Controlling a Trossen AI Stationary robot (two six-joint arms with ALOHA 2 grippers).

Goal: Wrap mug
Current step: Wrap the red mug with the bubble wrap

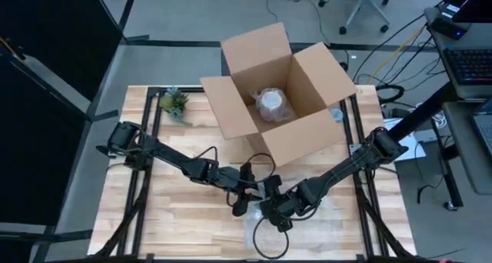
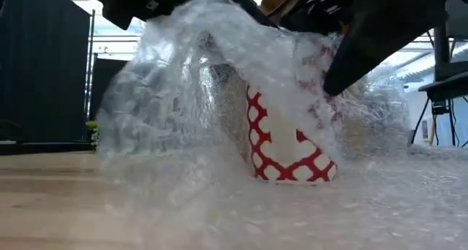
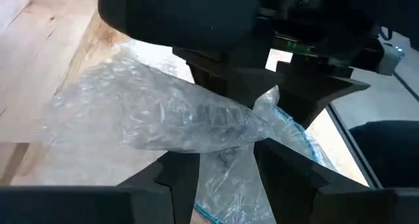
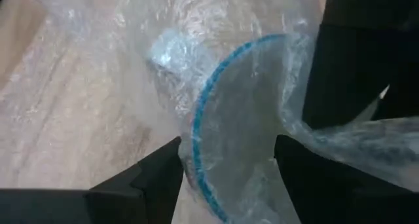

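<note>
Both grippers meet low over the front-centre of the table (image 1: 169, 209), and the mug (image 2: 289, 144), red lattice on white, stands on a sheet of wrap there, half draped in it (image 2: 183, 118). Risk first: that sheet is only folded up from under and over the mug, so a sideways tug could tip it or drag it along the wood, and if either pinch slips the wrap will likely spring open. The left gripper (image 1: 244, 192) reaches in from the left with its arm stretched long and low, fingers (image 3: 177, 185) clamped on a gathered twist of wrap. The right gripper (image 1: 278, 209) comes in from the right, angled down, film lying between its fingers (image 4: 157, 168); whether they actually grip it, I cannot tell. The open box (image 1: 307, 132) waits behind.
</note>
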